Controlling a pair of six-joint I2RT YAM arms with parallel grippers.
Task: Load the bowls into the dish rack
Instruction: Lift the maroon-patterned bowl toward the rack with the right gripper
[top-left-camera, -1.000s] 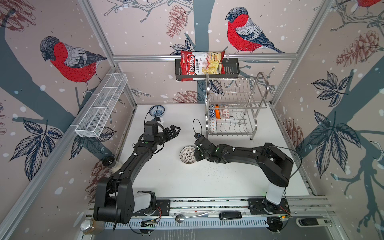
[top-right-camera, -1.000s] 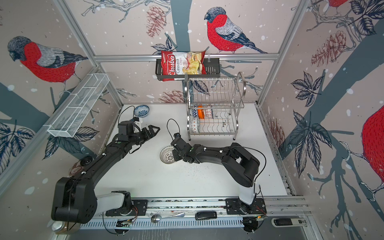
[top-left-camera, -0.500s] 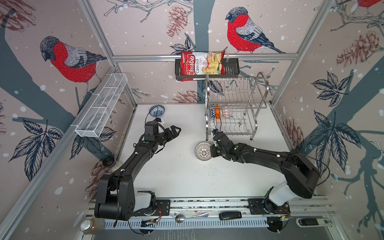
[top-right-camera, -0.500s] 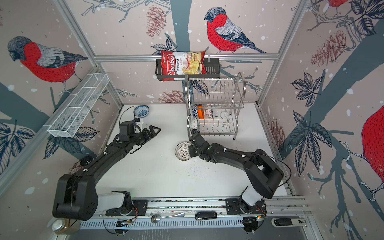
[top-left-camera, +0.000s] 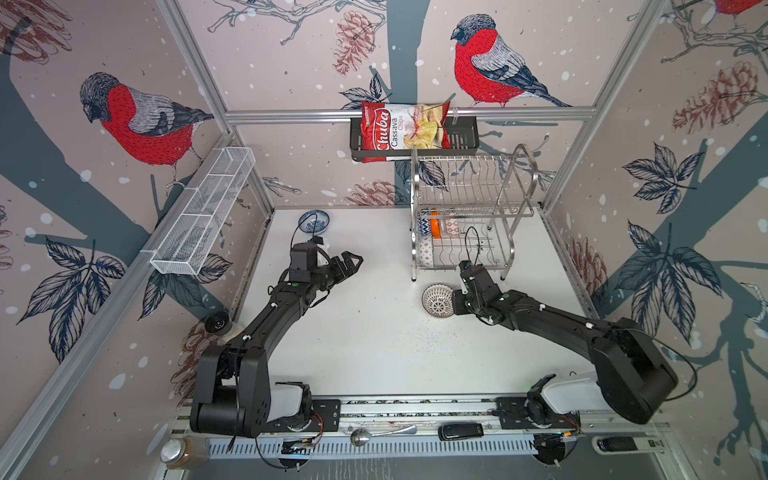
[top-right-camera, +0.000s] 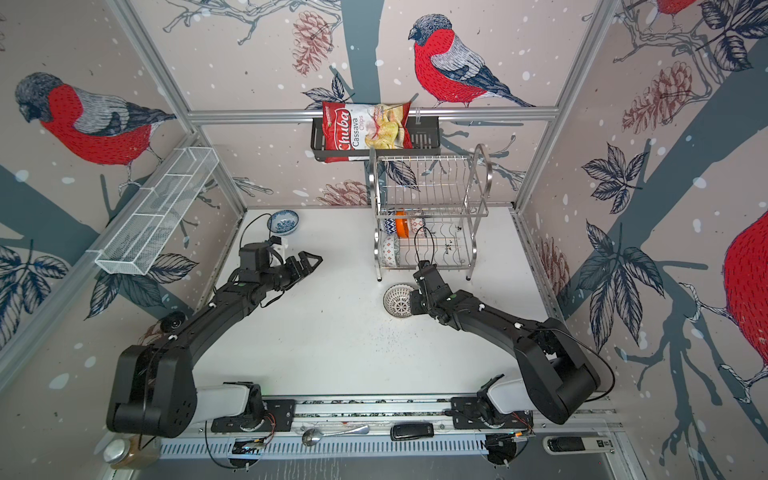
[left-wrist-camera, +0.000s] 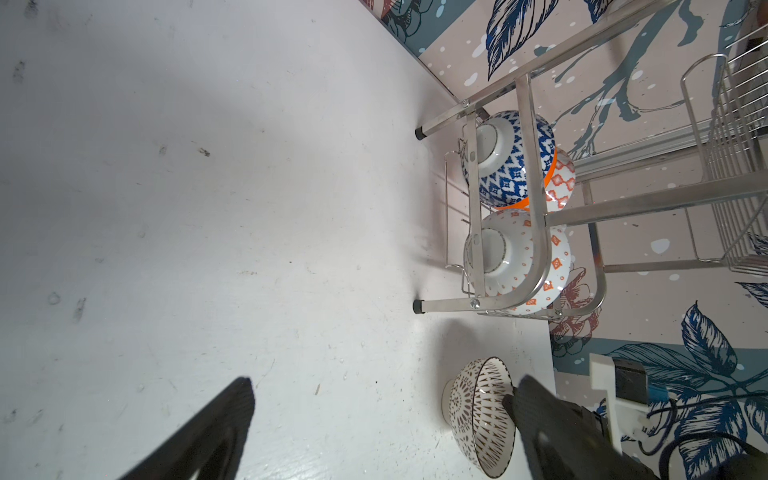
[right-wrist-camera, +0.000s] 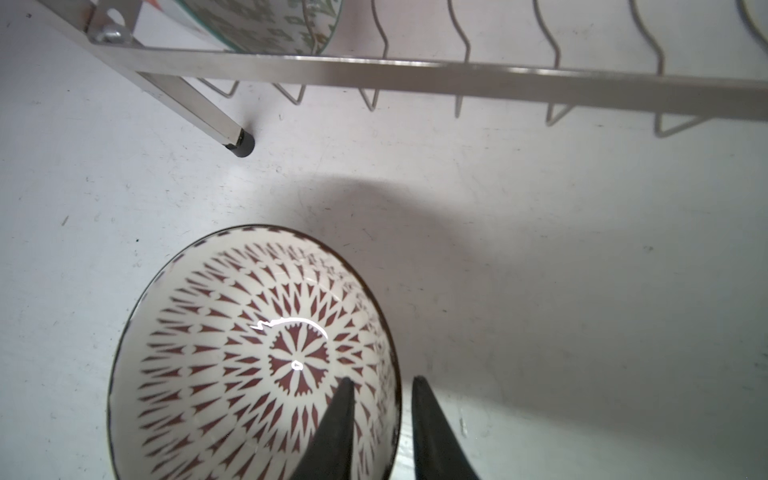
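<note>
**Radial bowl (right-wrist-camera: 257, 353) on the table, right gripper (right-wrist-camera: 382, 380) astride its rim**

The radial bowl stands upright on the table (top-left-camera: 374, 345), just in front of the rack's (top-left-camera: 515, 208) front-left foot. It is white with a dark rim, and dark red-brown wedges ray out in rings from a central rosette. The right gripper has one finger inside the rim and one outside, slightly apart and not clamped.

The left gripper (top-left-camera: 353, 261) hovers wide open and empty.

On the rack's lower shelf a blue bowl (left-wrist-camera: 511, 166), an orange bowl (top-left-camera: 434, 222) and a diamond bowl (left-wrist-camera: 519, 257) stand on edge. The floral bowl (top-left-camera: 314, 221) sits alone at the table's back left.
</note>
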